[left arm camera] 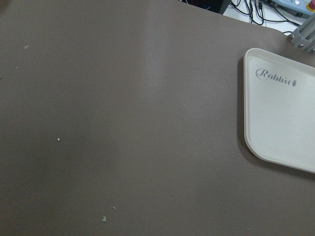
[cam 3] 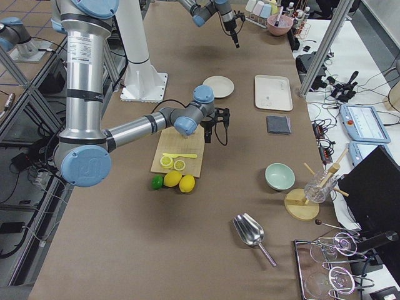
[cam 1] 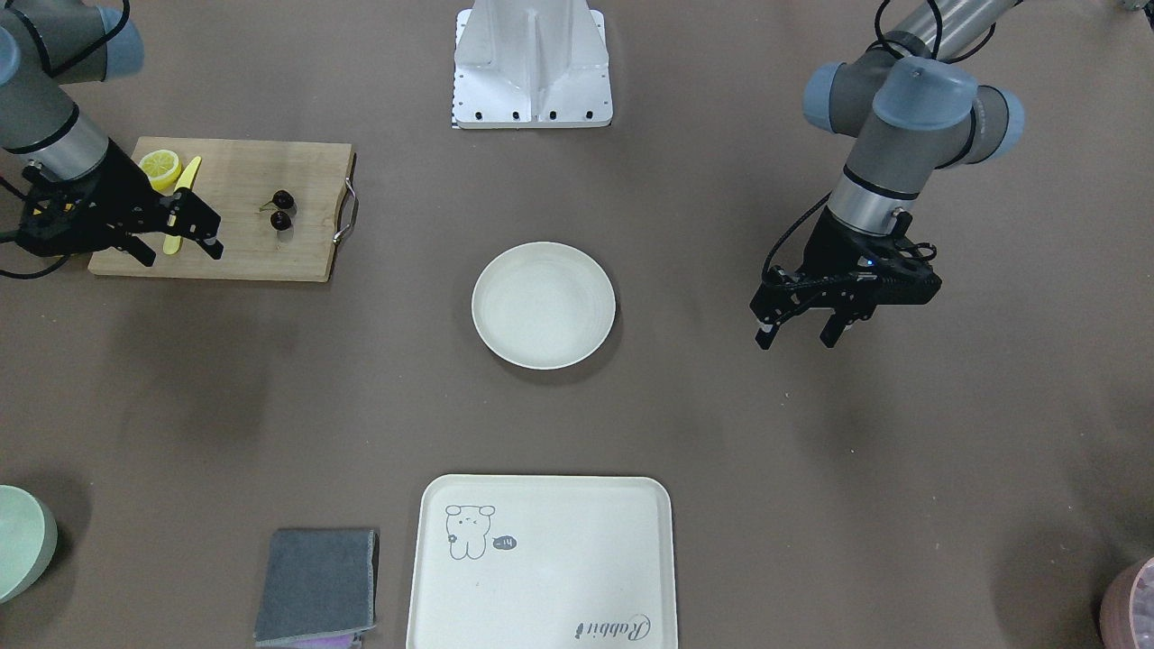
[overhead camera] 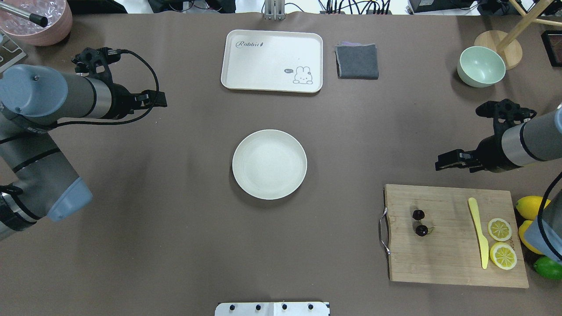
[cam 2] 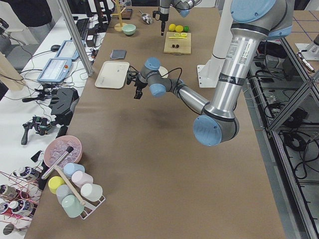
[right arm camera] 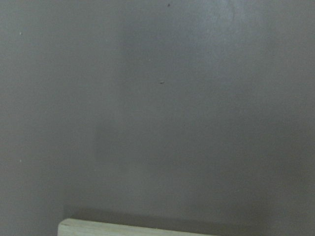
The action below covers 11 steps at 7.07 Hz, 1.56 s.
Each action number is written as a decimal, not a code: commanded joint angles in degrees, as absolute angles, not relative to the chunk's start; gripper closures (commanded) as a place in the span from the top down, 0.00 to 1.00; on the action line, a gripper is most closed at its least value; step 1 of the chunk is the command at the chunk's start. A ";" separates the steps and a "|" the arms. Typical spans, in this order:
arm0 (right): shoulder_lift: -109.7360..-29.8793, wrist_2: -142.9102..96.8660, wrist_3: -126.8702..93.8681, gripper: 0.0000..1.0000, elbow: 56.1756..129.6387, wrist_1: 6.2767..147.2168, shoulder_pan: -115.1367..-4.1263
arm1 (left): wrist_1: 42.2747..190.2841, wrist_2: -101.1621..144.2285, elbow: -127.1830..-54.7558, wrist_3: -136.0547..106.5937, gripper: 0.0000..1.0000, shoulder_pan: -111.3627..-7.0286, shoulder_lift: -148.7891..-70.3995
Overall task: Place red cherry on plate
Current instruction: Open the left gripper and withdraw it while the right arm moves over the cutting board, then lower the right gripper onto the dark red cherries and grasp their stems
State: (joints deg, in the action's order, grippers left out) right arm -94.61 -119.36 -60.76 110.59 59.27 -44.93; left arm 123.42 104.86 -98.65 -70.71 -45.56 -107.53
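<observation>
While the brown table spreads under everything, the tray lies at its operators' side. The wooden board sits on the robot's right and the plate at the middle. The left gripper hovers over bare table well apart from the plate, jaws spread, holding nothing. The right gripper hangs just beside the board, likewise spread and unladen. The cherry lies on the board near its handle end, well apart from the plate.

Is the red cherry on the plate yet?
No, the red cherry lies on the wooden cutting board, and the plate holds nothing.
</observation>
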 commanded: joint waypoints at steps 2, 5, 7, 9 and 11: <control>-95.10 -115.58 -61.79 1.00 111.88 58.45 -35.44 | 123.13 109.42 -97.65 -68.99 0.98 -47.20 -107.67; -95.27 -112.68 -61.79 1.00 111.80 58.45 -30.68 | 123.22 109.42 -97.65 -68.99 0.98 -47.55 -107.67; -95.36 -111.62 -61.79 0.76 111.53 58.54 -29.97 | 123.13 109.42 -97.56 -68.99 0.98 -47.55 -107.67; -95.27 -111.62 -61.70 0.03 111.62 58.54 -29.88 | 123.22 109.42 -97.47 -68.99 0.98 -47.55 -107.49; -95.27 -111.53 -61.70 0.00 112.15 58.62 -29.97 | 123.31 109.34 -97.56 -68.91 0.98 -47.55 -106.97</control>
State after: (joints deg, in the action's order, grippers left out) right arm -95.28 -111.60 -61.71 111.94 58.56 -29.97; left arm 123.24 109.37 -97.50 -68.97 -47.55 -107.37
